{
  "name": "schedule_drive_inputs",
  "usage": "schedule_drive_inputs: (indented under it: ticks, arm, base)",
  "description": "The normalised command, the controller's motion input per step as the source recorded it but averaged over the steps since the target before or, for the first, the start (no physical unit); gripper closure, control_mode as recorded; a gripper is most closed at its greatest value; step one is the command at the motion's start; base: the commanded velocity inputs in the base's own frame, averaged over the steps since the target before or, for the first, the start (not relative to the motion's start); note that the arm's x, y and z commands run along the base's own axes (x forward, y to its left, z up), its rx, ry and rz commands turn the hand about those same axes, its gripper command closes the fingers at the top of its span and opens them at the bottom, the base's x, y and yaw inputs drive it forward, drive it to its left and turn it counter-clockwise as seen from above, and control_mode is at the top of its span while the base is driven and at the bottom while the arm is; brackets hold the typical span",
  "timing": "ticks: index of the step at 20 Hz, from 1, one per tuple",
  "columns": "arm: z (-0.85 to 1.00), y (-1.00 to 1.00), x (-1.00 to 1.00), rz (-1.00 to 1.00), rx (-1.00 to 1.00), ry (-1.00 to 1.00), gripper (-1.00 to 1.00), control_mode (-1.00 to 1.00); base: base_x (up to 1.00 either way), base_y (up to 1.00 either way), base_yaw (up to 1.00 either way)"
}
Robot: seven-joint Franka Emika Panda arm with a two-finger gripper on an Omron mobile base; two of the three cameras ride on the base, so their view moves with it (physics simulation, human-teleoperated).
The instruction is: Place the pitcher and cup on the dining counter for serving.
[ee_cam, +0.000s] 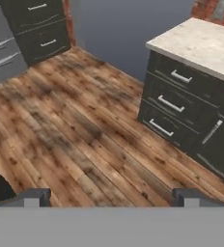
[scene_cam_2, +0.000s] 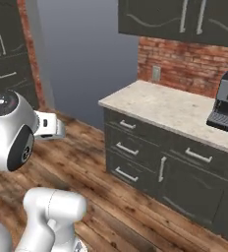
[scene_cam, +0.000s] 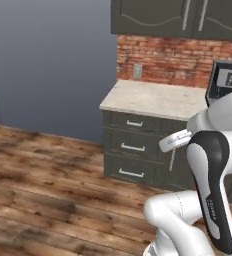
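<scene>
- Gripper (ee_cam: 112, 197): your jaws stand wide apart with nothing between them; the two dark fingertips (ee_cam: 33, 197) rise at the bottom of the hand view over bare wooden floor (ee_cam: 75, 130).
- Ahead and to the right of the hand: a counter (ee_cam: 205, 43) with a pale speckled top, and below it a stack of dark drawers (ee_cam: 174, 103) with silver handles.
- On that counter, further along in the right base view: a coffee machine (scene_cam_2: 226, 106) against the brick wall (scene_cam_2: 194, 61).
- Ahead and to the left of the hand: more dark drawers (ee_cam: 34, 26).
- Pitcher and cup: you cannot tell where they are from here, nor the dining counter; expect to drive and look before any reach.
- Handling, as a judgement: the pitcher should be rigid, smooth and top-heavy if full, so grip it at mid-body and keep it upright. The cup should be light and stiff; close across its side wall, below the rim.
</scene>
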Motion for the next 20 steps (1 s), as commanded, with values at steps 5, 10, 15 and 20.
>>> schedule_drive_inputs:
  ticks: [5,10,15,20]
  arm:
    - [0.0,0.0,0.0,0.0,0.0,0.0,-1.0,1.0]
    - [0.0,0.0,0.0,0.0,0.0,0.0,-1.0,1.0]
    - [0.0,0.0,0.0,0.0,0.0,0.0,-1.0,1.0]
    - [0.0,0.0,0.0,0.0,0.0,0.0,-1.0,1.0]
  base:
    - [0.0,-0.93,-0.69]
    - [0.0,-1.0,-0.67]
    - [0.05,-0.97,-0.65]
    - [0.49,-0.56,-0.6]
